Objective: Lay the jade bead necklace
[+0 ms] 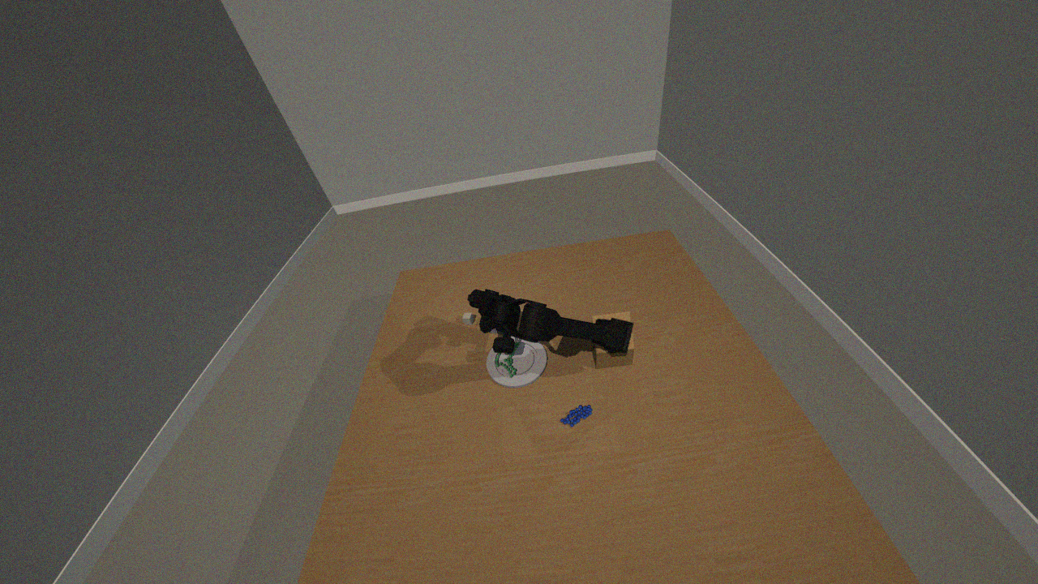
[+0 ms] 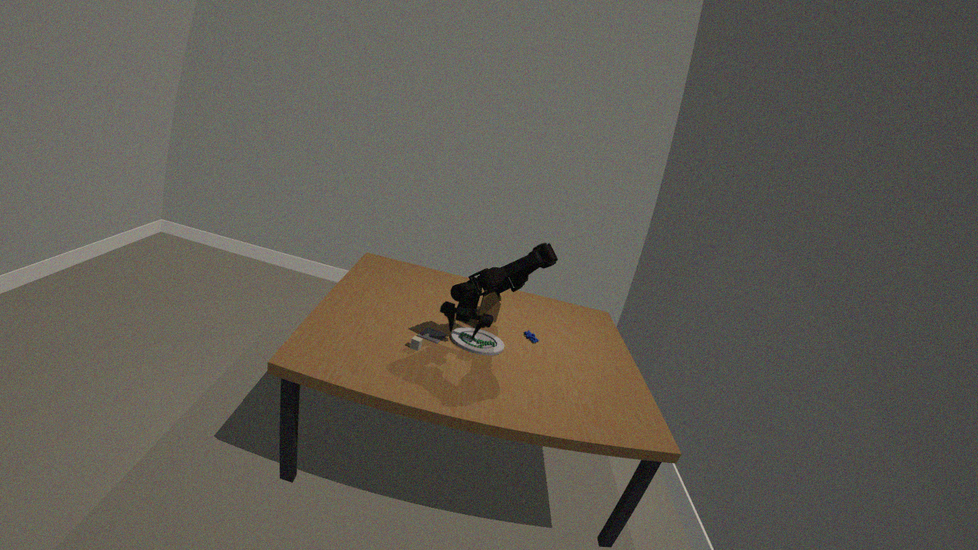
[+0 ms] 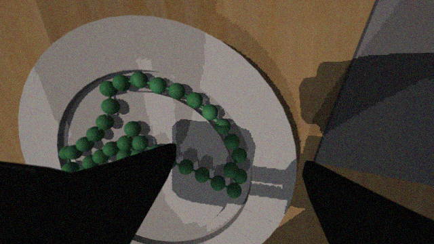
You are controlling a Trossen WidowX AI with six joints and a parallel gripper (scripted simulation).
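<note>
The round bead board point(image 1: 535, 363) point(image 2: 497, 349) point(image 3: 152, 37) is a pale disc with a ring groove. The jade bead necklace point(image 1: 510, 368) point(image 2: 487, 343) point(image 3: 157, 85) is green and lies on it. In the wrist view its upper and right beads follow the groove; at the upper left it cuts inward, and more strands bunch across the inner disc. The lower groove shows no beads where visible. My gripper point(image 2: 462, 334) point(image 3: 237, 158) is open and low over the board, one finger over the inner disc, the other past the rim. The left finger hides some beads.
A blue bead string point(image 1: 577, 415) point(image 2: 531, 336) lies on the table apart from the board. A small white cube point(image 1: 469, 318) point(image 2: 416, 342) and a flat grey panel point(image 2: 432, 334) point(image 3: 380, 135) are on the board's other side.
</note>
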